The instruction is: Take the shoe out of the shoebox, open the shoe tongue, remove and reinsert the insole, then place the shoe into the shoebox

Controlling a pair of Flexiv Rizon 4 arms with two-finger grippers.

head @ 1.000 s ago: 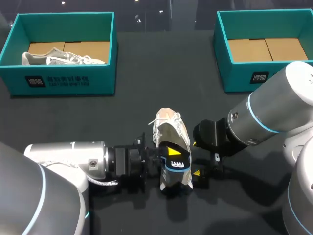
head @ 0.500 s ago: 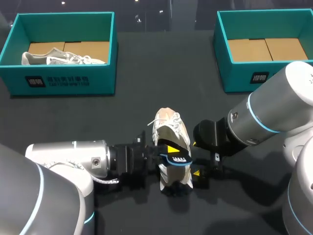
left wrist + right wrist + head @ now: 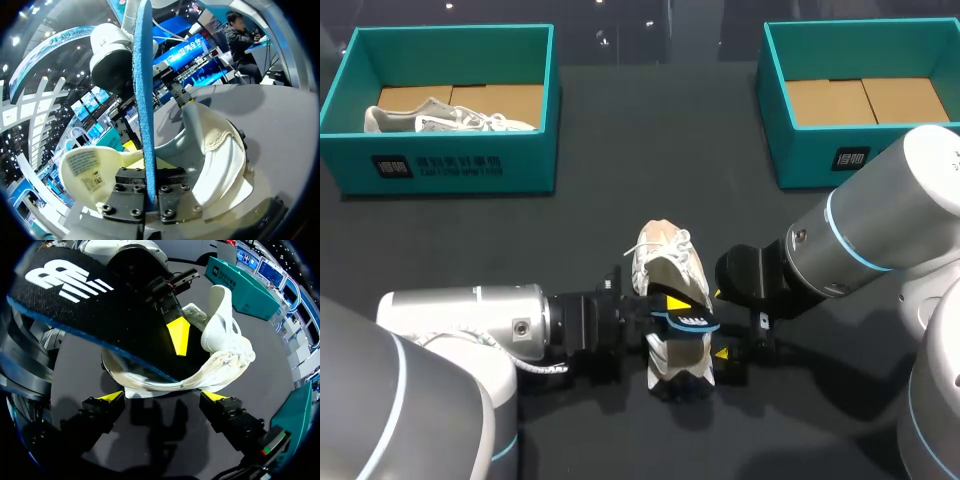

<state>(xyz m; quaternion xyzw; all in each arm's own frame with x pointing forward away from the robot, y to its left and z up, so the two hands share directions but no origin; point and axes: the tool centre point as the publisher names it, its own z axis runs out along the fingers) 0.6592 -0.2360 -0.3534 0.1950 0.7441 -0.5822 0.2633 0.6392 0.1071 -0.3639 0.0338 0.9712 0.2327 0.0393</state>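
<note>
OPERATOR: Why is the shoe placed as it is?

GUIDE: The shoe (image 3: 663, 262) rests on the table (image 3: 620, 200) at the near middle, toe pointing far. This puts the heel opening toward both of your arms. The tongue (image 3: 220, 315) stands up, away from the opening, which leaves the mouth of the shoe clear for insole work.

OPERATOR: What is each gripper doing?

GUIDE: Your left gripper (image 3: 665, 305) comes in from the left and is clamped on the insole (image 3: 686, 322), one finger on each face. It holds the insole above the heel opening. Whether the insole's far end sits inside the shoe cannot be confirmed from these views. Your right gripper (image 3: 162, 397) sits low on the near right of the heel, fingers spread wide and holding nothing. Its likely purpose is to brace the shoe while the insole travels.

OPERATOR: Which step applies?

GUIDE: Judge it as the remove-and-reinsert step. Returning the shoe to a box is not yet done.

OPERATOR: What do the boxes contain?

GUIDE: The left shoebox (image 3: 450, 165), at the far left, holds a second shoe (image 3: 440, 118) lying on its side against the box's near wall, over a cardboard floor. The right shoebox (image 3: 820, 160), at the far right, shows only its cardboard floor (image 3: 865, 100) and no shoe. Both boxes stand well apart from the working shoe.
</note>
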